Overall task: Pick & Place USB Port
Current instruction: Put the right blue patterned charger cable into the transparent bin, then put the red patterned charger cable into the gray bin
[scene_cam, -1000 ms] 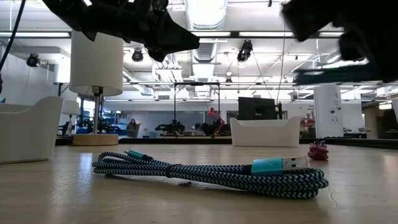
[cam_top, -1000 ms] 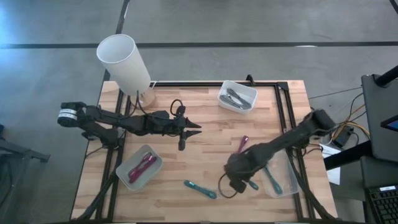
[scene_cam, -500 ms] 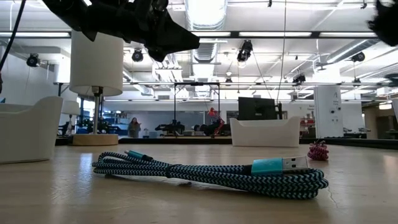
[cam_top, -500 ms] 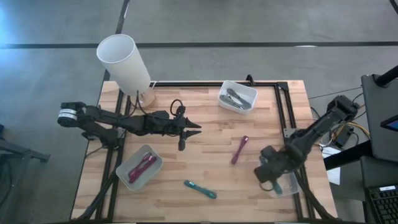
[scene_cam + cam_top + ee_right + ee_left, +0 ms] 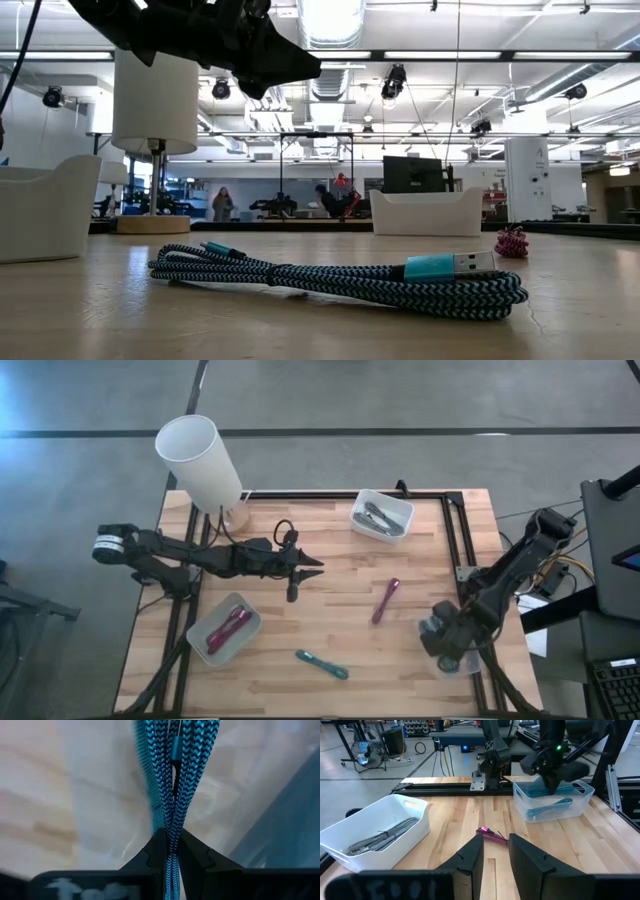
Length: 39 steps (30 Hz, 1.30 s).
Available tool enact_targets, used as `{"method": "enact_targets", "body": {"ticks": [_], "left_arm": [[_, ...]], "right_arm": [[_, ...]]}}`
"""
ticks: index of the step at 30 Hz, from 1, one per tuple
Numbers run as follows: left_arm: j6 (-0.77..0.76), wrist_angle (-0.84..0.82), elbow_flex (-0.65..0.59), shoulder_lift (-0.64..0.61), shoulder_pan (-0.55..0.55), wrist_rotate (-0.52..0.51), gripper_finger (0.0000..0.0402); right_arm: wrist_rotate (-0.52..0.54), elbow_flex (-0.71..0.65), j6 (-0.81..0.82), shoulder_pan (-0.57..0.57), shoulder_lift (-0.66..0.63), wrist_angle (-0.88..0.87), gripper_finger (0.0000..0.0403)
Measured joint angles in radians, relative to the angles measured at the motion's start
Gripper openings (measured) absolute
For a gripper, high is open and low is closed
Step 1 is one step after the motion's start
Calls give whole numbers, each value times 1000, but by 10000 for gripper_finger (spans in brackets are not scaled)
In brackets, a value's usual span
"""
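Observation:
My right gripper is shut on a teal braided USB cable over the clear bin at the table's right edge. The left wrist view shows that gripper above the clear bin, with another teal cable lying inside. A second loose teal cable lies flat near the table's near edge, also the teal cable in the low view. A pink cable lies mid-table. My left gripper hovers open over the table's middle, holding nothing. My right gripper pinches the coiled teal cable's bundle of several strands between its two fingers, coming from above and pointing down. The bundle runs on away from the fingers toward the clear bin's floor; whether its far end rests there cannot be told.
A white bin of grey cables sits by the far edge, and a grey bin with pink cables near the left. A white lamp stands at the far-left corner. Black rails frame the table. Bare wood lies between the pink cable and the bins.
My right gripper, shut on the teal cable, has carried it from the table's near-right part toward the right edge, ending over the clear bin and out of the low view. The left arm has kept still.

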Motion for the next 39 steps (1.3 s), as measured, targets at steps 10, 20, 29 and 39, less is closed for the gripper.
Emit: {"method": "enact_targets", "body": {"ticks": [10, 20, 29, 39], "left_arm": [[-2, 0, 0, 0, 0, 0, 97], [-4, 0, 0, 0, 0, 0, 97], [-4, 0, 0, 0, 0, 0, 97], [-4, 0, 0, 0, 0, 0, 97]], "right_arm": [[0, -120, 33, 0, 14, 113, 27], [-5, -156, 49, 0, 13, 173, 49], [-1, -147, 44, -1, 14, 178, 102], [-5, -113, 22, -1, 13, 143, 130]]}}
